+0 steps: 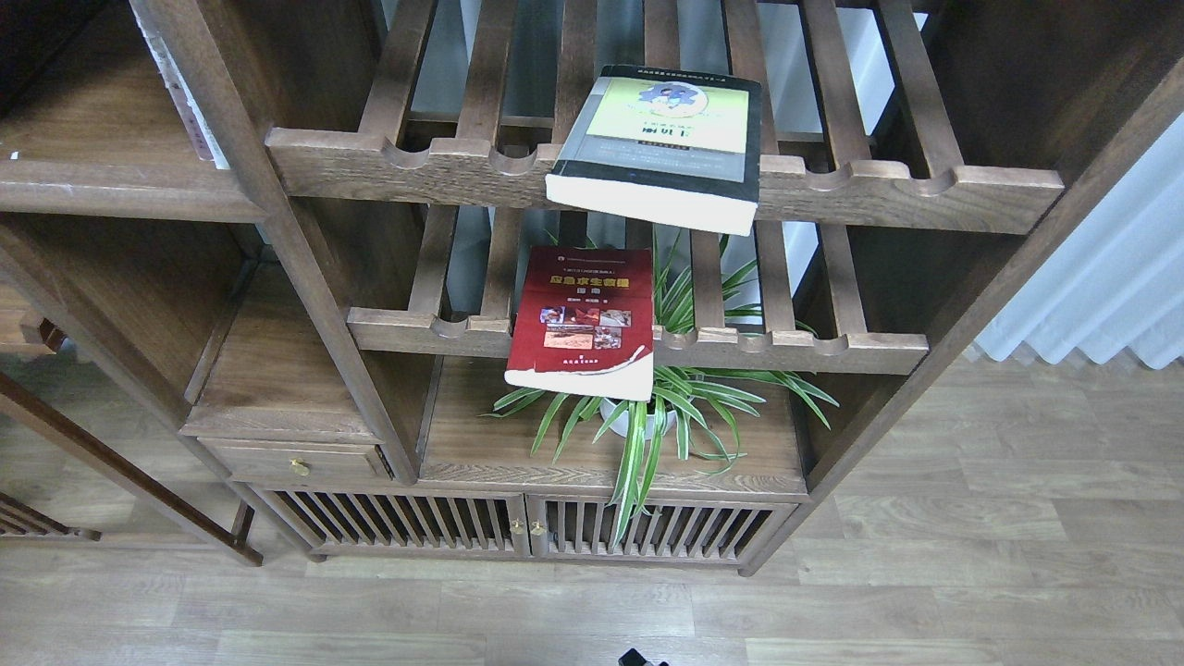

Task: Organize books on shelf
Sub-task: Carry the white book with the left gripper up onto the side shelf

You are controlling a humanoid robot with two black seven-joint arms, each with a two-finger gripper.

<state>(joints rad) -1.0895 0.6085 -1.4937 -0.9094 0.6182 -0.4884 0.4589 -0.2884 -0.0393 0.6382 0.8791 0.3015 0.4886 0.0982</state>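
a: where are the books?
b: the thick yellow-green book [659, 148] lies flat on the top slatted rack [647, 180]. its near end sticks out past the notched front rail. the red book [583, 319] lies flat on the lower slatted rack [786, 350], and its near end hangs over that rail too.

a: is there one more book?
b: a thin pale book [183, 92] stands up against the post at the right end of the flat brown shelf [111, 176] on the left. i only see its edge.

a: does that shelf hold anything else?
b: not that i can see, but its left part runs out of the picture.

a: what is under the red book?
b: a green plant [680, 393] in a white pot [643, 418], on the board above the little slatted doors [532, 532]. the red book's near end is over some leaves.

a: what about the robot's hands?
b: a tiny dark bit [641, 659] pokes up at the bottom edge, on the wood floor [971, 573] side. i cannot tell which arm it is, or if its fingers are apart or together. it is well apart from the books. no other hand shows.

a: are the two racks' books touching?
b: no, one is above the other with a gap.
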